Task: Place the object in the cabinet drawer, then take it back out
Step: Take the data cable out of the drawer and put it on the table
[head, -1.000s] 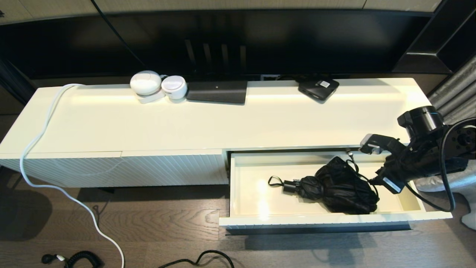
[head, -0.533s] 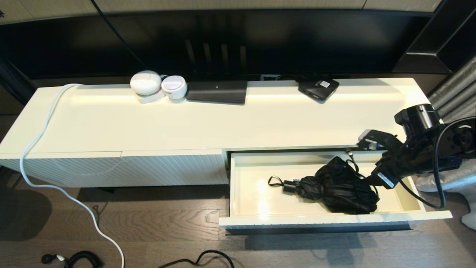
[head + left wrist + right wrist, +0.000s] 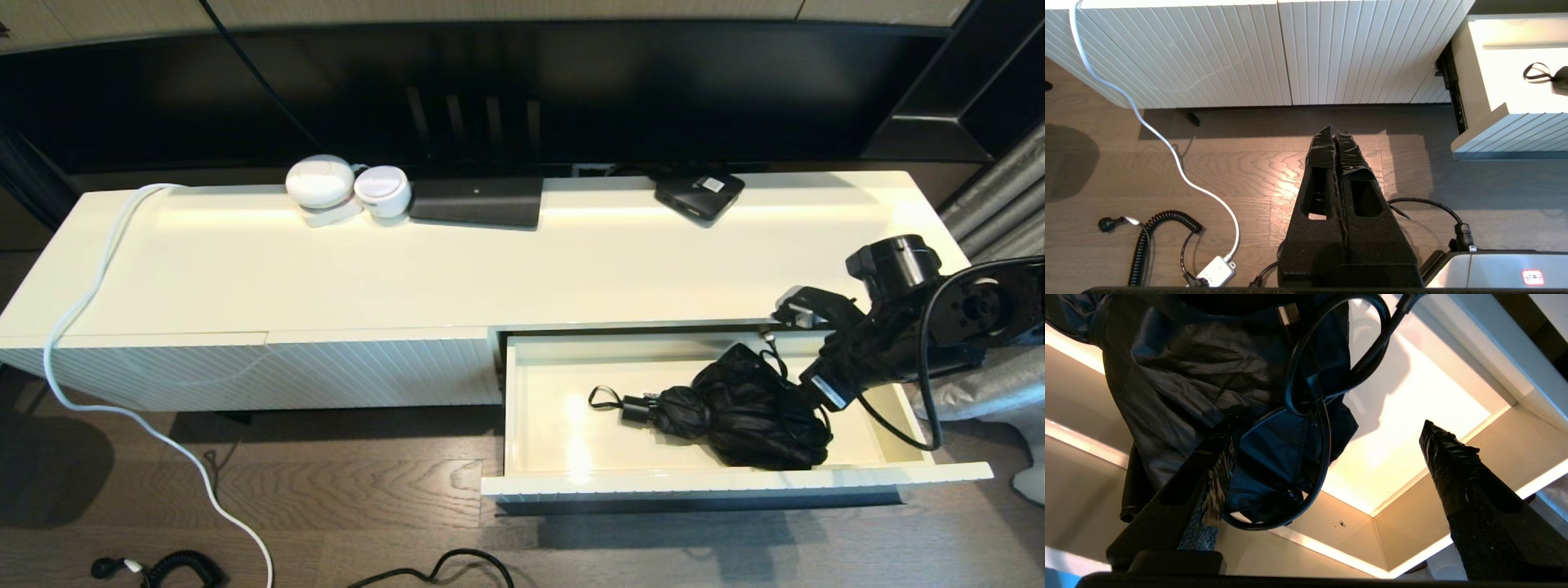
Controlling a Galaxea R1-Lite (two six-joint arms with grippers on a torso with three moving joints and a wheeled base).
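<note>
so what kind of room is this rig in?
Probably a home living room: a long glossy cream media cabinet on a wood-plank floor, with a small black set-top box below a dark screen.

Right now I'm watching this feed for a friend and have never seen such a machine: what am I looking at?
It is a two-armed robot in front of a low white cabinet. One picture looks down from its head; the other two come from cameras on its wrists. The cabinet drawer stands pulled out, and a folded black umbrella lies inside it. The right gripper reaches into the drawer, fingers spread wide, one finger against the fabric; nothing is gripped. The left gripper hangs shut above the floor, parked. On the cabinet top sit two white round gadgets and two flat black boxes.
</note>
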